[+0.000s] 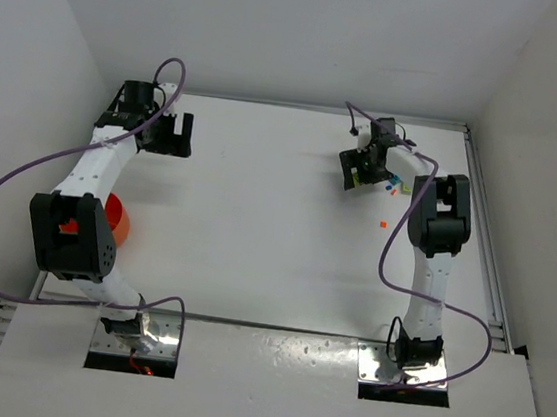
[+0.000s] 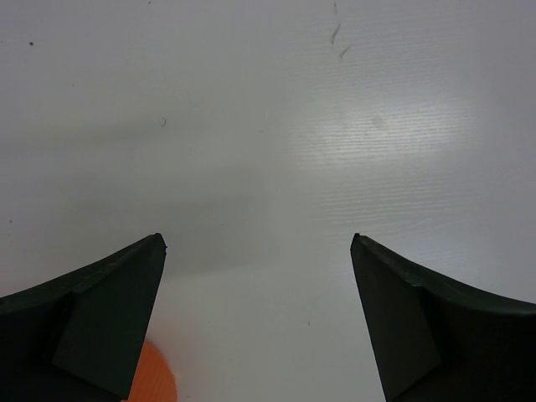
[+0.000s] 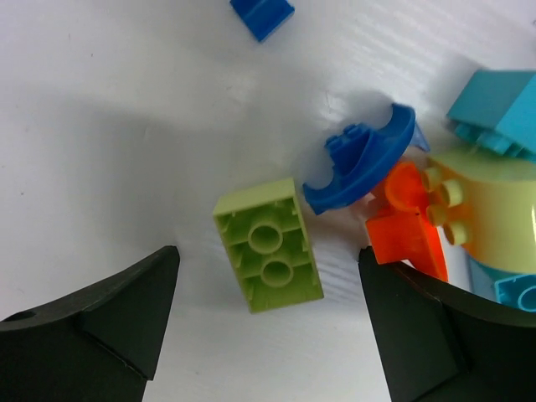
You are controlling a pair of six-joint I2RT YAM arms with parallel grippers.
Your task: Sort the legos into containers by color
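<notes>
The left fingers [image 2: 92,310] are spread wide over bare white table [image 1: 257,216], with nothing between them. Below them the left wrist view catches an edge of the orange bowl [image 2: 152,378]. From above, the bowl [image 1: 119,223] sits on the left side of the table, half hidden behind the left arm's black joint.

The right fingers [image 3: 100,318] are also spread, hanging over the legos at the far right of the table. A green brick [image 3: 268,247] lies between them with its hollow underside up, and neither finger touches it. Just beside its upper corner is a curved blue piece [image 3: 362,159]. That piece leans on an orange piece [image 3: 406,226], and the orange piece presses against a pale yellow piece [image 3: 498,209] with round studs. A cyan brick [image 3: 494,105] sits above the yellow one, and a small blue bit [image 3: 261,17] lies apart at the top edge of that view. From above, one orange bit [image 1: 382,223] lies alone, nearer the arm bases than the cluster and well apart from the bowl.
</notes>
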